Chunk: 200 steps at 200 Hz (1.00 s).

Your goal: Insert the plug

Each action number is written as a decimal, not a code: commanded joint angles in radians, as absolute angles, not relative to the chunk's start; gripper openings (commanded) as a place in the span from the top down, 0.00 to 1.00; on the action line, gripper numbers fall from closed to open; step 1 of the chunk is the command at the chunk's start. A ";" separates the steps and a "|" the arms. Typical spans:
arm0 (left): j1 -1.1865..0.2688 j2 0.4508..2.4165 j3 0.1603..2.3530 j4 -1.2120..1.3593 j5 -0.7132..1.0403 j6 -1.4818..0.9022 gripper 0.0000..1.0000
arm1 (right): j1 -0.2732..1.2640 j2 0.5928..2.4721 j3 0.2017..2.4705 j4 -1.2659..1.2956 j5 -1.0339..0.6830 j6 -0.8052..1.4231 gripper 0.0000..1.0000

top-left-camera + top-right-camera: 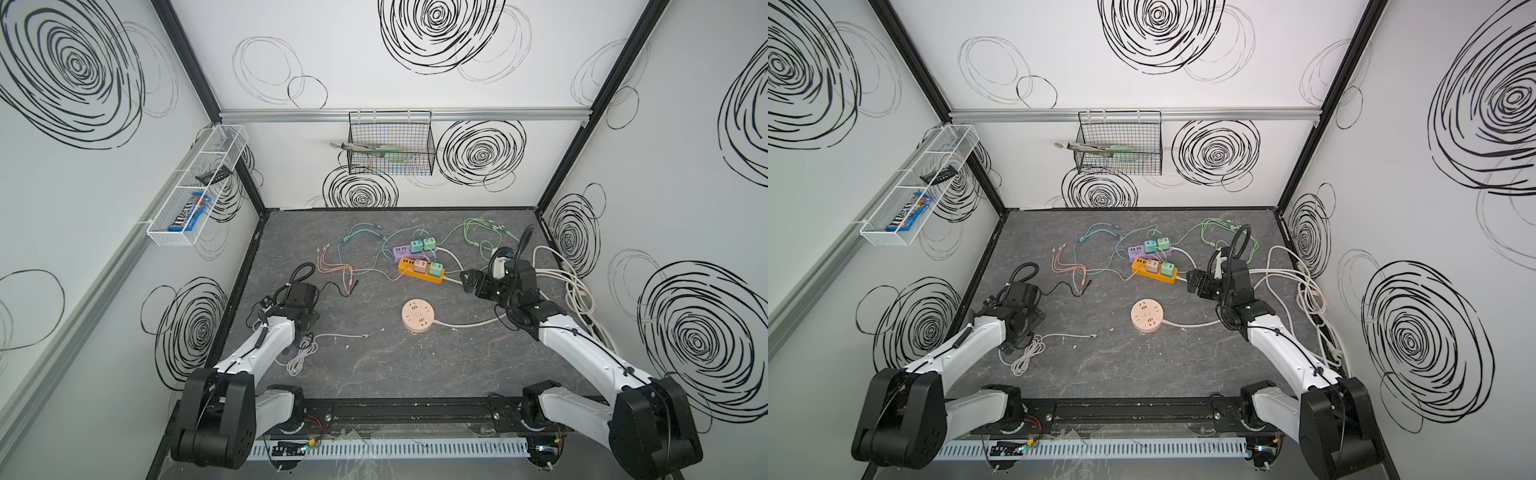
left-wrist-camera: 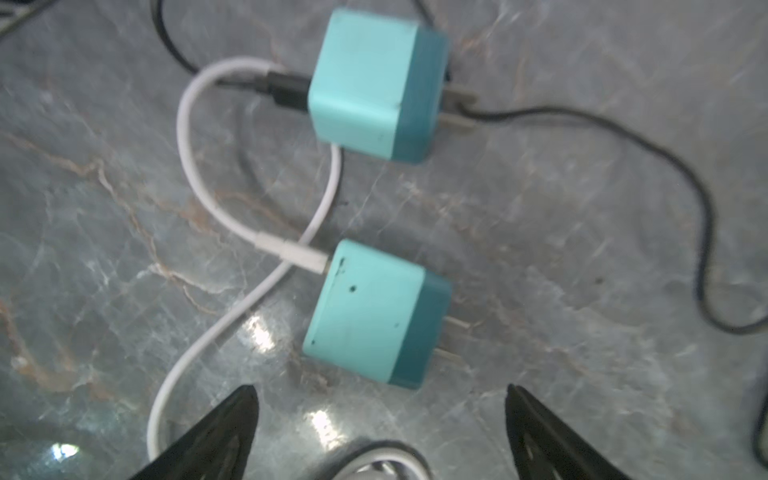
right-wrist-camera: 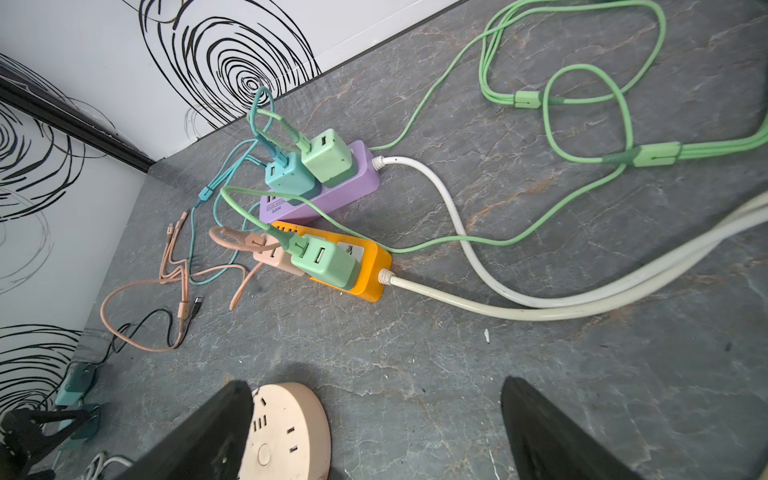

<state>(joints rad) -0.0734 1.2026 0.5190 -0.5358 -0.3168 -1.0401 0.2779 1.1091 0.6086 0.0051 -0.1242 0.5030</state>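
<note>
- In both top views the left arm [image 1: 274,332] sits at the left-centre of the frame, its wrist low over the tabletop [image 1: 374,374]. The left jaws and the plugs under them are hidden there. The right arm [image 1: 561,336] reaches in from the right. The right jaws are spread and empty, just beside the cord end of the orange power strip [image 1: 420,271]. The round pink socket [image 1: 1146,316] lies mid-frame, well apart from the left arm.
- In the left wrist view the left jaws are wide apart and hold nothing, hovering just short of the nearer teal plug [image 2: 370,316]. It lies on its side, prongs level with the tabletop, with a white cable [image 2: 181,124] plugged into it. A second teal plug [image 2: 374,83] with a black cable [image 2: 648,158] lies just beyond.
  - Closing here could pinch the white cable along with the plug or take a skewed grip.
  - The sideways prongs will likely need turning before they meet a socket.
  - The trailing cable may drag the second plug along.
- In the right wrist view the right jaws are wide and empty, one partly covering the round pink socket, which shows free slots. The orange power strip shows one free outlet beside a green adapter [image 3: 324,262].
  - The round pink socket looks loose, so a push from the plug could slide or tip it unless it is steadied.
  - The thick white cords [image 3: 540,307] near the right arm could snag.
</note>
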 commanded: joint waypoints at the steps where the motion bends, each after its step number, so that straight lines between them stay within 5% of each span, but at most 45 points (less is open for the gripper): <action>1: -0.101 1.212 0.499 -0.480 -0.204 -1.068 0.04 | 0.277 1.116 0.638 0.012 -0.128 0.488 0.03; 95: -0.472 1.460 0.650 -0.282 0.028 -1.176 0.04 | 0.291 1.178 0.684 0.007 -0.135 0.493 0.03; 169: -0.631 1.488 0.899 -0.486 -0.234 -0.978 0.04 | 0.311 1.203 0.692 0.015 -0.134 0.492 0.03; 200: -0.569 1.456 0.913 -0.560 -0.370 -0.865 0.04 | 0.332 1.226 0.713 0.016 -0.129 0.491 0.03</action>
<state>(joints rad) -0.6281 1.4944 0.8993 -0.4530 -0.2161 -0.9791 0.3138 1.2118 0.6720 0.0048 -0.1307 0.4957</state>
